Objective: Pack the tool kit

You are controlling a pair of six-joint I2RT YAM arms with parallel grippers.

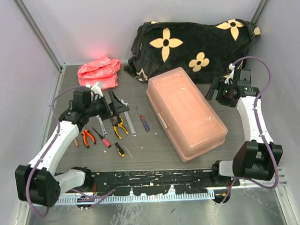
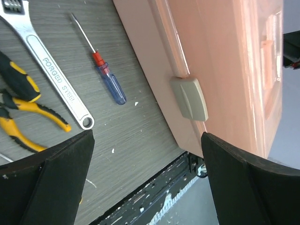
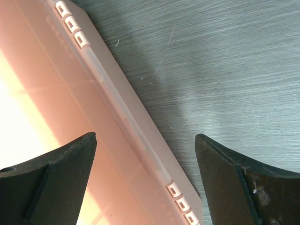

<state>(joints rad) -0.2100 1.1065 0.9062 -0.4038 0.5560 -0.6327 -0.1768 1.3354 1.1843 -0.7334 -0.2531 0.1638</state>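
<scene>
Closed pink toolbox (image 1: 185,112) on the table (image 1: 156,147). Right hand (image 3: 146,137), wide and empty, hovers over its hinge edge; left hand (image 2: 147,135), wide too, is near its latch (image 2: 190,98).

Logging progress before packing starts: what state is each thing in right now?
toolbox: lid shut
latch: down, flat against the front
left claw: open, empty
right claw: open, empty
wrench: loose, outside the toolbox
screwdriver: loose, outside the toolbox
yellow pliers: loose, outside the toolbox

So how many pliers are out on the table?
2: orange pliers nearest the left arm, yellow pliers to their right; the arm may hide more.
</scene>
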